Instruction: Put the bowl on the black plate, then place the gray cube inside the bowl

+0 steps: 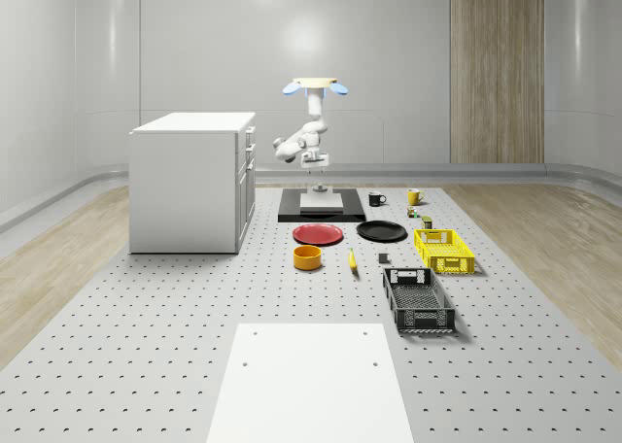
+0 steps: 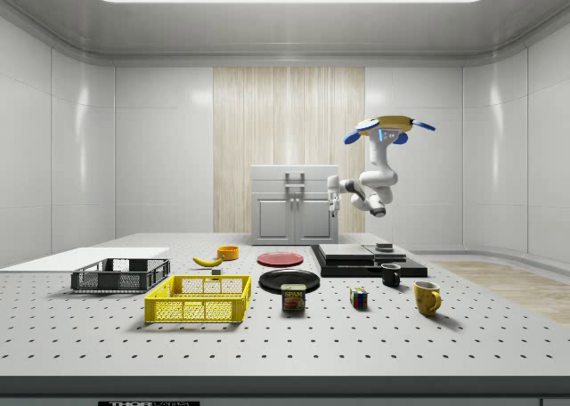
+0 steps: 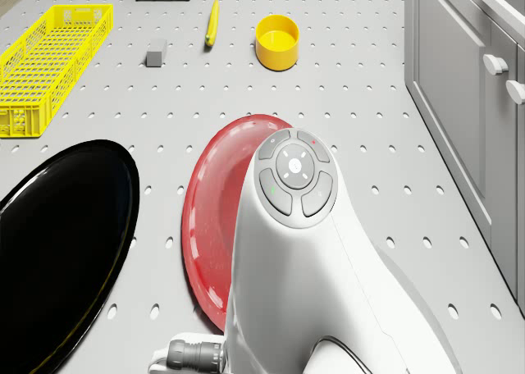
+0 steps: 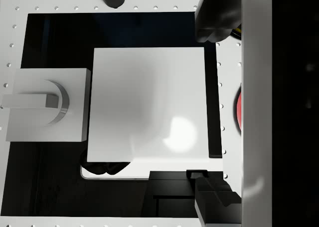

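The yellow-orange bowl point(image 1: 307, 257) point(image 3: 277, 42) stands upright on the perforated table, in front of a red plate point(image 1: 319, 234). At the whole-scene view's right of the red plate lies the black plate point(image 1: 381, 231) point(image 3: 61, 243), with nothing on it. The small gray cube point(image 1: 383, 259) point(image 3: 156, 53) sits on the table in front of the black plate. The drone point(image 1: 312, 86) point(image 2: 388, 125) hovers over a black pad point(image 1: 322, 213) behind the plates. My gripper point(image 1: 317, 178) point(image 4: 215, 110) hangs open and empty above the white block point(image 4: 149, 102) on that pad, well away from bowl and cube.
A banana point(image 1: 352, 260) lies between bowl and cube. A yellow crate point(image 1: 444, 250) and a black crate point(image 1: 418, 299) stand at the whole-scene view's right. A white cabinet point(image 1: 192, 181) stands at its left. Mugs point(image 1: 376, 199), a can point(image 2: 294, 297) and a puzzle cube point(image 2: 358, 298) sit near the pad.
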Robot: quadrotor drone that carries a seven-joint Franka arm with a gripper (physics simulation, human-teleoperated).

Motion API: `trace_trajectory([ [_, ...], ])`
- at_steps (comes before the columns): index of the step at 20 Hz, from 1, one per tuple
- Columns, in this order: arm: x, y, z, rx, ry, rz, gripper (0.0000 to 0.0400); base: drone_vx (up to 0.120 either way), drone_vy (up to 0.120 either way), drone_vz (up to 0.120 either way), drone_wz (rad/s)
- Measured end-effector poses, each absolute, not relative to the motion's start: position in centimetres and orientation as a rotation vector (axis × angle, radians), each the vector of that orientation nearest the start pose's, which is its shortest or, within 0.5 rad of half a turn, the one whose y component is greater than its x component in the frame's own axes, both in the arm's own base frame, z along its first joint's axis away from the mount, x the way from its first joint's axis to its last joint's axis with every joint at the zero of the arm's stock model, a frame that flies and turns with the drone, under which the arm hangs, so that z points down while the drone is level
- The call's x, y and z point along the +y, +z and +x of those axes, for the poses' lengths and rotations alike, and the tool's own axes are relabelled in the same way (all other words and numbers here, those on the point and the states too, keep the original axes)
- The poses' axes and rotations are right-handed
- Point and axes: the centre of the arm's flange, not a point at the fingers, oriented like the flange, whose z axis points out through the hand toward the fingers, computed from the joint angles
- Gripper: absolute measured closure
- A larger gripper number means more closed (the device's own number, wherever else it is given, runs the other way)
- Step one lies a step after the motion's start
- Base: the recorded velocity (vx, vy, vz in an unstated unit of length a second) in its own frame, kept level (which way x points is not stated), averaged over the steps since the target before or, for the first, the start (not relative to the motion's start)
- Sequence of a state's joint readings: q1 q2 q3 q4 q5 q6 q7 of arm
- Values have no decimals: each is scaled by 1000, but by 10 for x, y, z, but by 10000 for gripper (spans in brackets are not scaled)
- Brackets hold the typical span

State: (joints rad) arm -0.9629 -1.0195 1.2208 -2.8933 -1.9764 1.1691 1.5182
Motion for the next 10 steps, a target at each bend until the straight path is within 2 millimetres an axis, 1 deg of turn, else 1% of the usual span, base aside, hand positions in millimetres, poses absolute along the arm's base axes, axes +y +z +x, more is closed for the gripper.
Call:
trace_trajectory([
  [2, 5, 491, 307, -26, 785, 52, 0, 120, -120, -100, 0],
  [3, 4, 491, 307, -22, 785, 43, 0, 120, -40, 0, 0],
  [9, 1, 491, 307, -9, 784, 15, 0, 120, 0, 0, 0],
  [10, 1, 491, 307, -8, 784, 13, 0, 120, 0, -40, 0],
])
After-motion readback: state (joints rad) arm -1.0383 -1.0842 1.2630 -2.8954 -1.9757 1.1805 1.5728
